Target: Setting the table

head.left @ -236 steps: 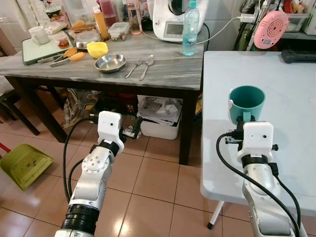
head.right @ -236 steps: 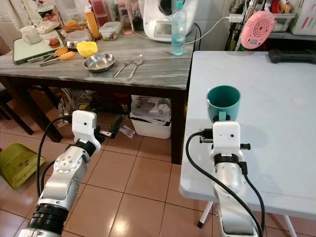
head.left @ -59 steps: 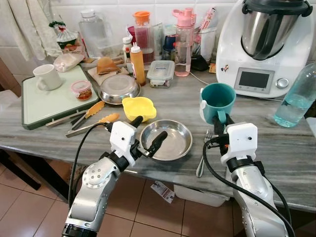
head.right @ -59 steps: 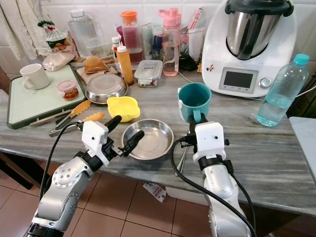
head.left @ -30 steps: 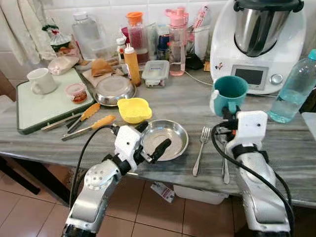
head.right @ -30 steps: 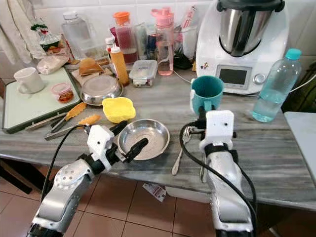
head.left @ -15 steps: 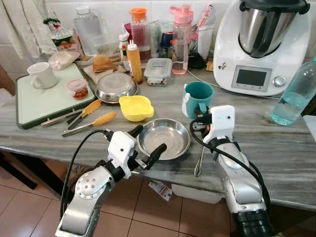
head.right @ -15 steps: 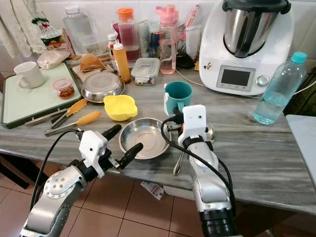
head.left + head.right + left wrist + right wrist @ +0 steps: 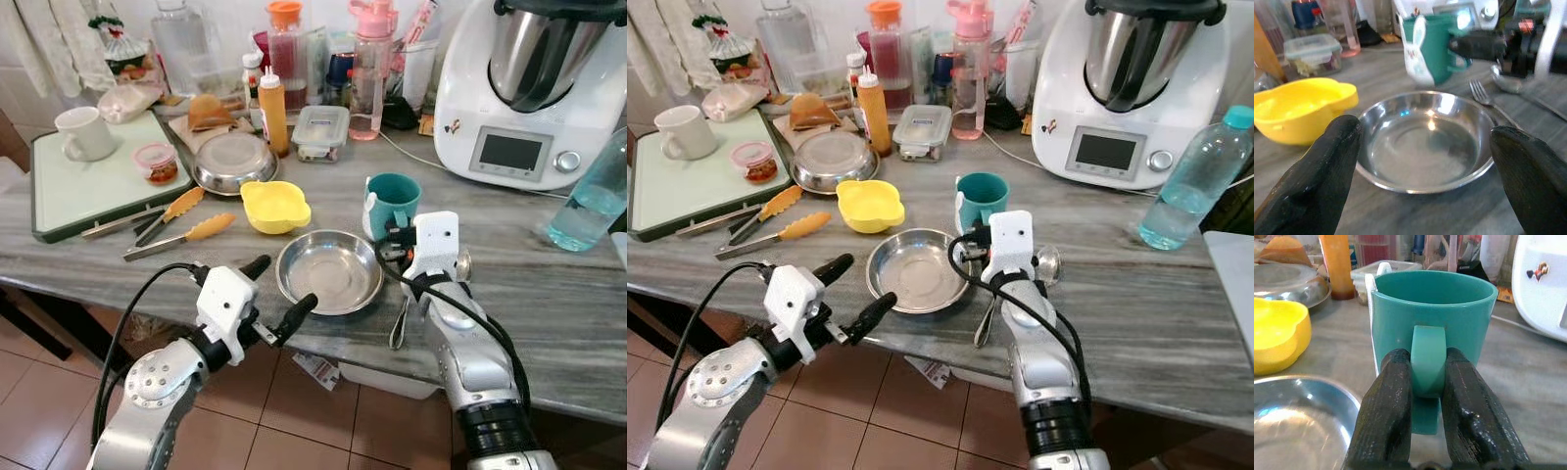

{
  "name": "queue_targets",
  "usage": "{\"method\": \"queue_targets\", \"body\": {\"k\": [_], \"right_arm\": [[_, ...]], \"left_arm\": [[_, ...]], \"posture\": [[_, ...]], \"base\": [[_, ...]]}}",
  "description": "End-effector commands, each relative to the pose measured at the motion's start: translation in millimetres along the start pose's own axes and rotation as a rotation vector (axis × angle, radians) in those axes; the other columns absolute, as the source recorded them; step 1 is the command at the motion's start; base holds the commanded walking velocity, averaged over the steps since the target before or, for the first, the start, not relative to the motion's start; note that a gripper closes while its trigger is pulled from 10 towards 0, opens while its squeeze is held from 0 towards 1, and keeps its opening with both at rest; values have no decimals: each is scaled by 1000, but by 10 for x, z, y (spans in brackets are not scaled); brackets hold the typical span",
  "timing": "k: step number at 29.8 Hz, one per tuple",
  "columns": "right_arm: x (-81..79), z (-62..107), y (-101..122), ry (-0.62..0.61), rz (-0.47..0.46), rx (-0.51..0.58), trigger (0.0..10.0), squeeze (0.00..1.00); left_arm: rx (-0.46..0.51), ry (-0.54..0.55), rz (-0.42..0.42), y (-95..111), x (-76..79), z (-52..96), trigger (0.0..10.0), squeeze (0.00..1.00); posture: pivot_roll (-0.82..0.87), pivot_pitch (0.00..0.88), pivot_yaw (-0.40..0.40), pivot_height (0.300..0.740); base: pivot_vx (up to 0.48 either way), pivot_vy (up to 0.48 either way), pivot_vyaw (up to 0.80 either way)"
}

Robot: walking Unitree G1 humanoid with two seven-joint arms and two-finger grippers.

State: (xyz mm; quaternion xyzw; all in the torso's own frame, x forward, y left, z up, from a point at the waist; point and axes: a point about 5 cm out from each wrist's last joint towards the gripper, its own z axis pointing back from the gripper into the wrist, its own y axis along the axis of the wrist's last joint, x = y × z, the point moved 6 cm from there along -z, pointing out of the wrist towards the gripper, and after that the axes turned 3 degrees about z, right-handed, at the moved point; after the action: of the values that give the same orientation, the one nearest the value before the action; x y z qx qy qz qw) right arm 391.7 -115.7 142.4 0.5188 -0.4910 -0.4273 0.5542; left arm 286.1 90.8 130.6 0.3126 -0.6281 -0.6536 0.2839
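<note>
My right gripper (image 9: 1427, 377) is shut on the handle of a teal mug (image 9: 392, 199), which is upright and low over the grey counter. The mug is just past the far right rim of a shallow steel bowl (image 9: 328, 271). A fork (image 9: 401, 319) and a spoon (image 9: 1048, 262) lie on the counter right of the bowl, beside my right wrist. My left gripper (image 9: 281, 286) is open at the counter's front edge, its fingers (image 9: 1327, 171) spread in front of the bowl (image 9: 1425, 142) without touching it.
A yellow bowl (image 9: 276, 206) and orange-handled tongs (image 9: 181, 235) lie left of the steel bowl. Further left a green tray (image 9: 59, 191) carries a white cup (image 9: 81, 132). Bottles, a lidded box and a covered steel dish (image 9: 232, 162) crowd the back. A white kitchen machine (image 9: 529, 98) and a water bottle (image 9: 593, 191) stand right.
My right gripper has carried the teal mug left and down, to the steel bowl's far right rim. My left gripper has drawn back slightly toward the counter's edge, still open. The camera has shifted.
</note>
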Motion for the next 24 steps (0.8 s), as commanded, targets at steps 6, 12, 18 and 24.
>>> {"method": "queue_targets", "body": {"k": [6, 12, 18, 24], "right_arm": [[28, -97, 56, -3, -7, 20, 10000, 0], [-174, -104, -80, 52, -50, -14, 10000, 0], [-317, -90, -121, 92, -51, -23, 10000, 0], [-289, -52, -142, 88, -10, -14, 10000, 1000]], "left_arm": [[-13, 30, -5, 50, -14, 129, 10000, 0], [-41, 42, -6, 28, 2, 236, 10000, 0], [-46, 61, -16, 32, -37, 247, 10000, 0], [-46, 65, -8, 23, -11, 231, 10000, 0]], "posture": [[43, 119, 31, 740], [74, 112, 26, 740], [83, 101, 16, 740], [74, 90, 11, 740]], "base": [[0, 0, 0], [0, 0, 0], [0, 0, 0], [0, 0, 0]]}}
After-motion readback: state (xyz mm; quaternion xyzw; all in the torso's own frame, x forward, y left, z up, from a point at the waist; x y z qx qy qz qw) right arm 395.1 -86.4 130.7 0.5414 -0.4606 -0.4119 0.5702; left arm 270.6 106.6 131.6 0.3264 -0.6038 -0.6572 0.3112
